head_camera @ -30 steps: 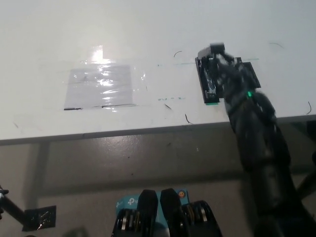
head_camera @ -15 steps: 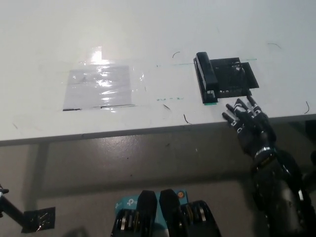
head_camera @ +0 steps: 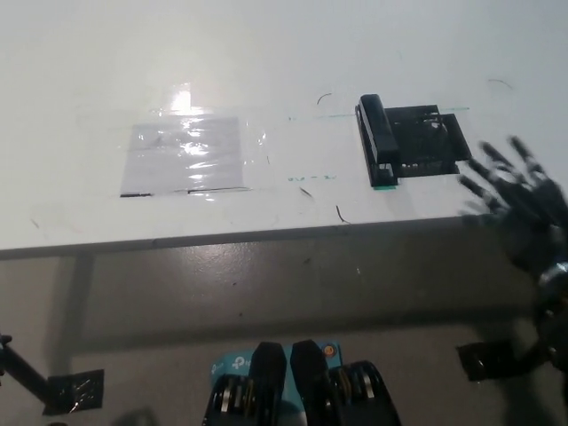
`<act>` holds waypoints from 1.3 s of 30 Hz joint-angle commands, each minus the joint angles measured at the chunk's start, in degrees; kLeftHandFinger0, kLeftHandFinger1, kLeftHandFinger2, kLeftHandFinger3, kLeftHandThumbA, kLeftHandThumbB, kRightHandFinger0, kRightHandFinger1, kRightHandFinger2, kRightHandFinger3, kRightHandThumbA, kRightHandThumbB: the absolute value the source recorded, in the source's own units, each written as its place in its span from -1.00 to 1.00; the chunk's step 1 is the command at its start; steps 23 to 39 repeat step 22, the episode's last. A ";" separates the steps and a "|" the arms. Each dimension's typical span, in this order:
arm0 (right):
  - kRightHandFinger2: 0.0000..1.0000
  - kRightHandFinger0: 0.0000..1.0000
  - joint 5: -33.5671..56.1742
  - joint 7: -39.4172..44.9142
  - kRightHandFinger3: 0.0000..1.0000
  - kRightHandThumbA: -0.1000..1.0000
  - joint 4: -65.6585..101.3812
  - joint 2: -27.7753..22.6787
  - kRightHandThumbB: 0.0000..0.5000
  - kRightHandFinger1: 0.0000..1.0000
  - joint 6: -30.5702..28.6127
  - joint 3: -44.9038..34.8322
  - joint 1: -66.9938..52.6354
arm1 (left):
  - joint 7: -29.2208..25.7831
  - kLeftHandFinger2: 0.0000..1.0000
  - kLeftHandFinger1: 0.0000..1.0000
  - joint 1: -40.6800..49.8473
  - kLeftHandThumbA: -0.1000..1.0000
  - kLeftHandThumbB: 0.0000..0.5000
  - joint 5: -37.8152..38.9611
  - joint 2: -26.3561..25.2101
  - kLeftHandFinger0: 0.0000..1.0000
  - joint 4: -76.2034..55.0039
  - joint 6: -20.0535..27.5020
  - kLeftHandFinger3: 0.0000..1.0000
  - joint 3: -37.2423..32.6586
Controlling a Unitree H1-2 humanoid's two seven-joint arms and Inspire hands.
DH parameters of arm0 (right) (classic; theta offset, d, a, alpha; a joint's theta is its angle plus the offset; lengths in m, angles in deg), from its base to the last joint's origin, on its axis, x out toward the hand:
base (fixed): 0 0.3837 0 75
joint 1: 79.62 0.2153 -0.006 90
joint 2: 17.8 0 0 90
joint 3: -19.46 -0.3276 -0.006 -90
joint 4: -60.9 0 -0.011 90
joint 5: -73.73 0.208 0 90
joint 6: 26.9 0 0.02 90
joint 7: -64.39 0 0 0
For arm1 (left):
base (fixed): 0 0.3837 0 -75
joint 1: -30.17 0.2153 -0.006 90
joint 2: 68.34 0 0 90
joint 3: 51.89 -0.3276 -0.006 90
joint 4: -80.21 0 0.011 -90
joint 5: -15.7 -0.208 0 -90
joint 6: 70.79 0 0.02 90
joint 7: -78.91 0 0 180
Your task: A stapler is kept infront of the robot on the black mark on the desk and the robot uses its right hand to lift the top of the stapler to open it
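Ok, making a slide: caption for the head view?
Stapler lying on the black mark, black right hand open beside it at the desk edge.

No readable text, label or number anywhere except the tp logo on the blue device.

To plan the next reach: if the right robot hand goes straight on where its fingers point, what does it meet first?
The right robot hand, open and blurred, points up-left; it would probably meet the black mark first, then the stapler. Depth is unclear.

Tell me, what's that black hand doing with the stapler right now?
Right hand open, fingers spread, off to the stapler's right, touching nothing. Stapler on its black mark, unheld. Left hand out of view. Nothing in the way.
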 commanded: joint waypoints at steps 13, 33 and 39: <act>-0.03 -0.14 -30.67 5.91 0.53 -0.28 -14.68 -2.54 -0.94 -0.15 -18.18 2.96 -8.52 | -0.80 -0.11 -0.57 -0.90 0.00 -1.00 -0.15 -2.12 -0.57 -1.57 -0.08 0.41 0.84; -0.01 -0.15 -35.30 7.13 0.52 -0.28 -15.70 -2.03 -1.00 -0.17 -19.34 3.61 -8.08 | -0.54 -0.10 -0.60 -0.99 -0.03 -1.00 0.29 -2.10 -0.62 -1.39 0.37 0.47 0.96; -0.01 -0.15 -35.30 7.13 0.52 -0.28 -15.70 -2.03 -1.00 -0.17 -19.34 3.61 -8.08 | -0.54 -0.10 -0.60 -0.99 -0.03 -1.00 0.29 -2.10 -0.62 -1.39 0.37 0.47 0.96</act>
